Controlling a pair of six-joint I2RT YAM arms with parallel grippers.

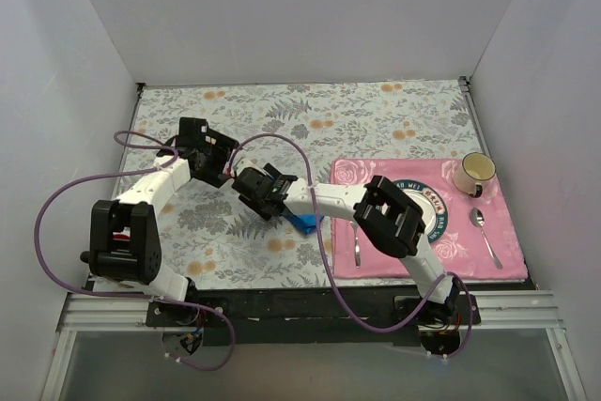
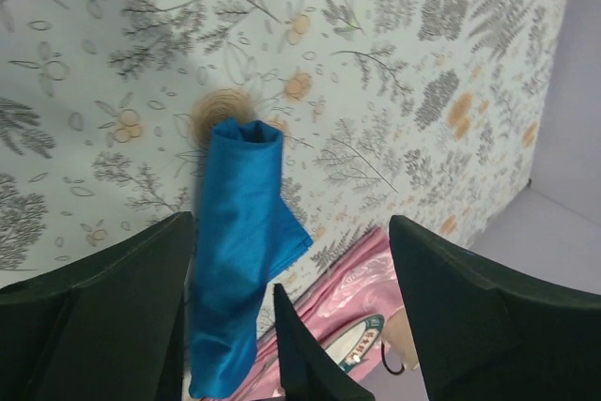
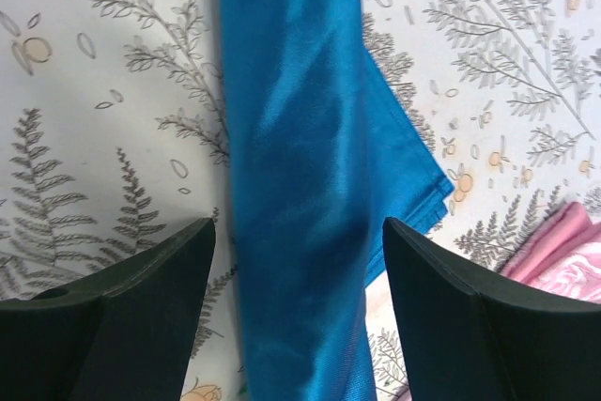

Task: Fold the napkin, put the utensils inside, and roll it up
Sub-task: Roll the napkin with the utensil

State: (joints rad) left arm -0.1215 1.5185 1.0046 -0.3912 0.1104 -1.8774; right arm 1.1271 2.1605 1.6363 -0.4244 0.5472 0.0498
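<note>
The blue napkin (image 1: pixel 305 223) lies rolled into a long narrow bundle on the floral tablecloth, mostly hidden under my arms in the top view. In the left wrist view the roll (image 2: pixel 235 232) runs beside my left finger, with a loose corner sticking out to the right. My left gripper (image 2: pixel 291 227) is open over it (image 1: pixel 225 174). My right gripper (image 3: pixel 299 227) is open and straddles the roll (image 3: pixel 300 166), its fingers apart on each side (image 1: pixel 255 196). No knife shows in any view.
The pink rose-patterned placemat (image 1: pixel 507 232) lies at the right with a plate (image 1: pixel 441 216) partly under my right arm, a cup (image 1: pixel 474 173), a spoon (image 1: pixel 485 232) and a slim utensil (image 1: pixel 356 243) at its left edge. White walls enclose the table.
</note>
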